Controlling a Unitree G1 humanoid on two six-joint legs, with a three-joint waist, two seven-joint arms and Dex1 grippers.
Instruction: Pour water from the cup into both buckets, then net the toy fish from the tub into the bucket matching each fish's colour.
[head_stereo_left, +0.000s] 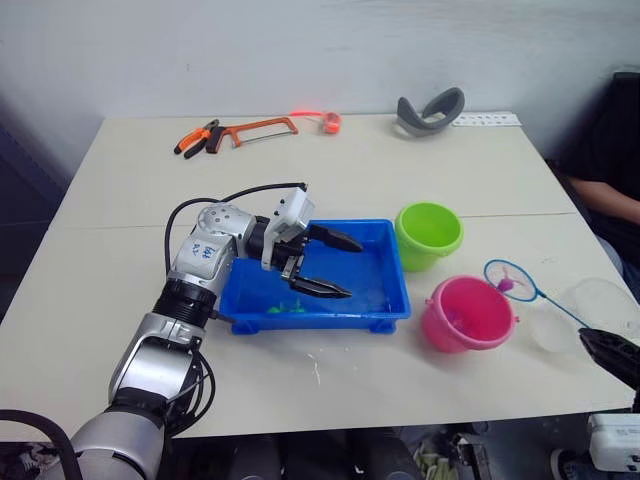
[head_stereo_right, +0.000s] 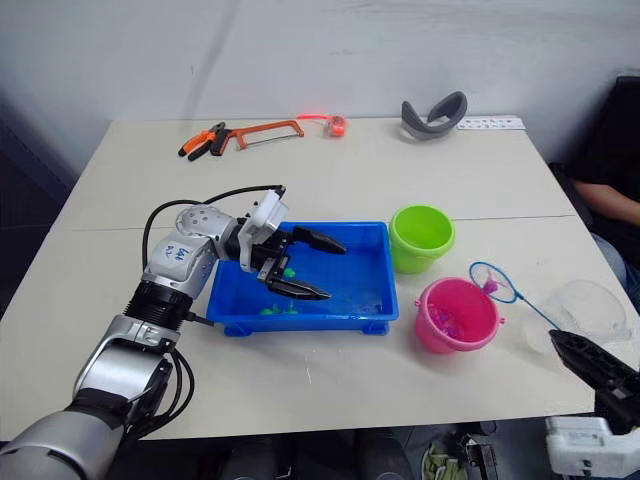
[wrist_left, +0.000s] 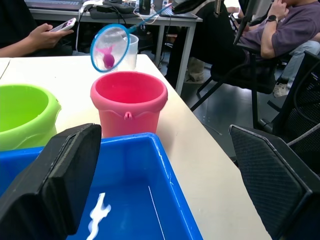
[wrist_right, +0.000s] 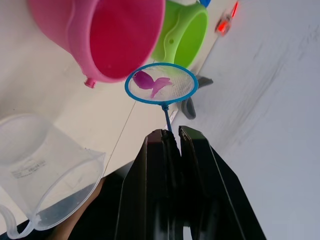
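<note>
- While a magenta fish (wrist_right: 150, 82) lies in the net (wrist_right: 161, 83), carried just right of the pink bucket (head_stereo_left: 465, 313) and not yet tipped in, netting is judged under way.
- Right gripper (wrist_right: 170, 134): jaws clamped on the net's thin handle.
- Pink bucket: already holds small pink pieces; green bucket (head_stereo_left: 428, 234) stands just beyond it.
- Tub (head_stereo_left: 390, 300), left of the buckets: green fish (head_stereo_left: 288, 307) remain at its near side.
- Left gripper (head_stereo_left: 330, 265): jaws apart, empty, over the tub.
- Cup (head_stereo_left: 595, 313): on the counter at far right, so pouring appears done.
</note>
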